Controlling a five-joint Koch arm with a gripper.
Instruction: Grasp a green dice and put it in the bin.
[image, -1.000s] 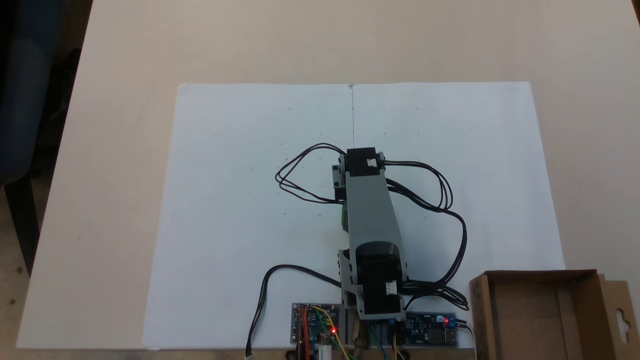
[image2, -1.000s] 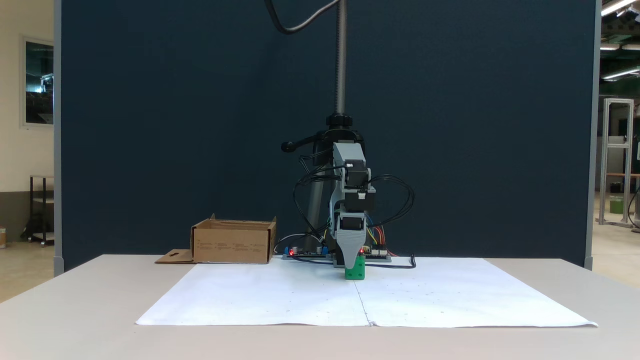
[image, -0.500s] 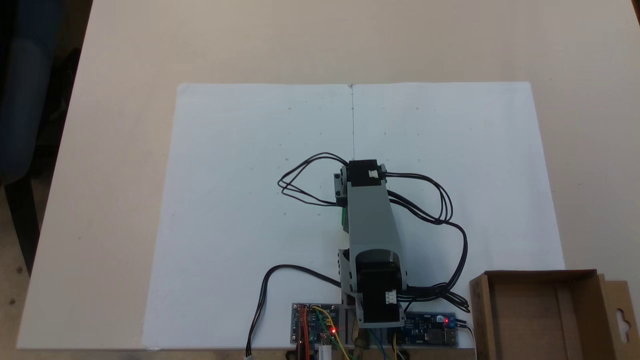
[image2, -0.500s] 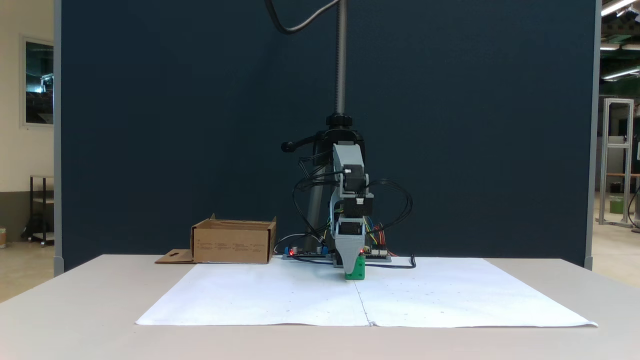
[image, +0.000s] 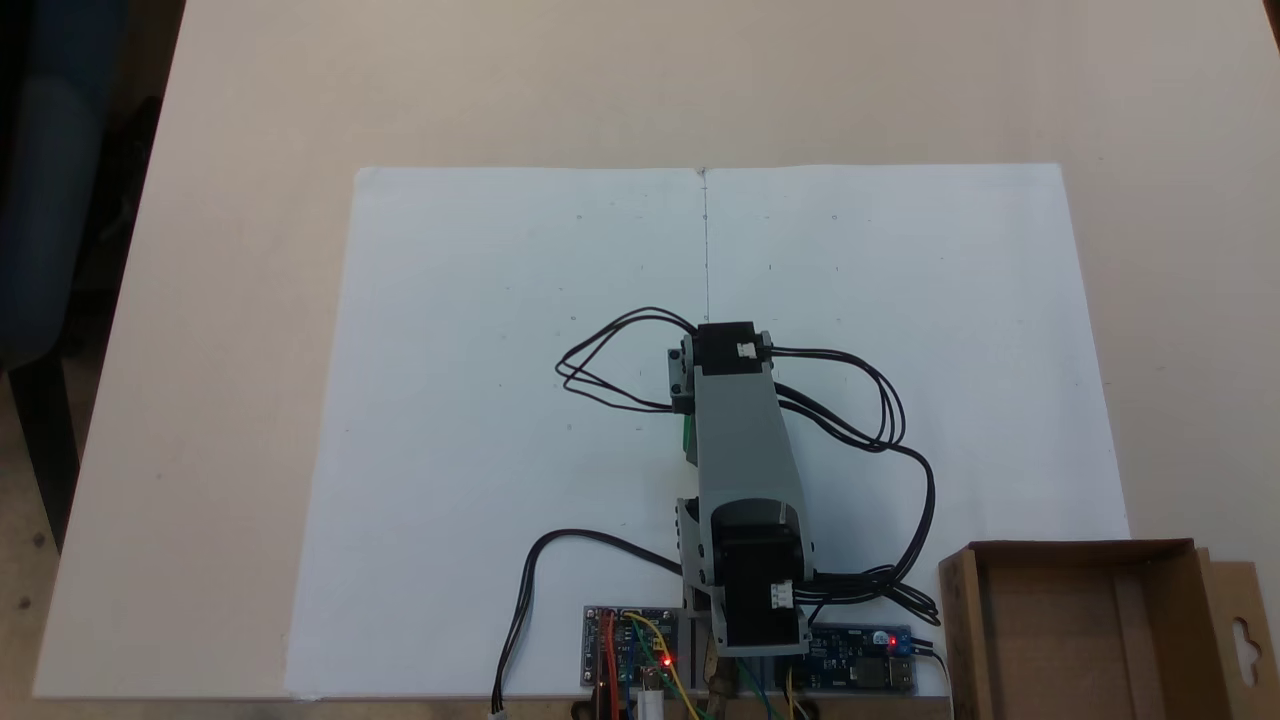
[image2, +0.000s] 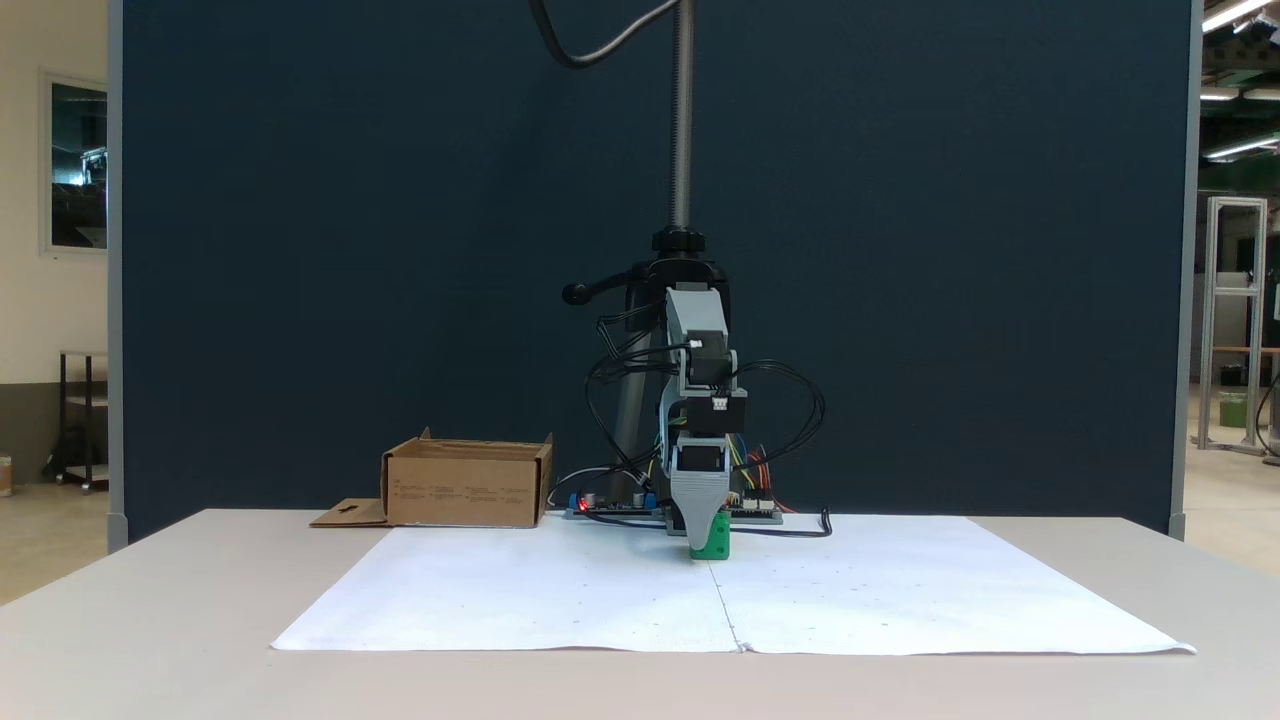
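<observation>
Grasp step in hand: grey gripper fingers (image2: 702, 528) sit at the small bright green plastic dice (image2: 712, 537) mid-bench, closure indeterminable; next comes lifting toward the shallow brown cardboard bin (image: 1085, 625) at the bench corner.

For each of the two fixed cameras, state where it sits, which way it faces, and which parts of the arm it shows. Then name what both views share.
A fixed view: above the table, looking straight down at the white paper; shows the arm's back, cables and base boards.
A fixed view: at table height, in front, facing the arm and the dark screen; shows the gripper at the dice.
Shared: arm, paper, dice, bin.
</observation>
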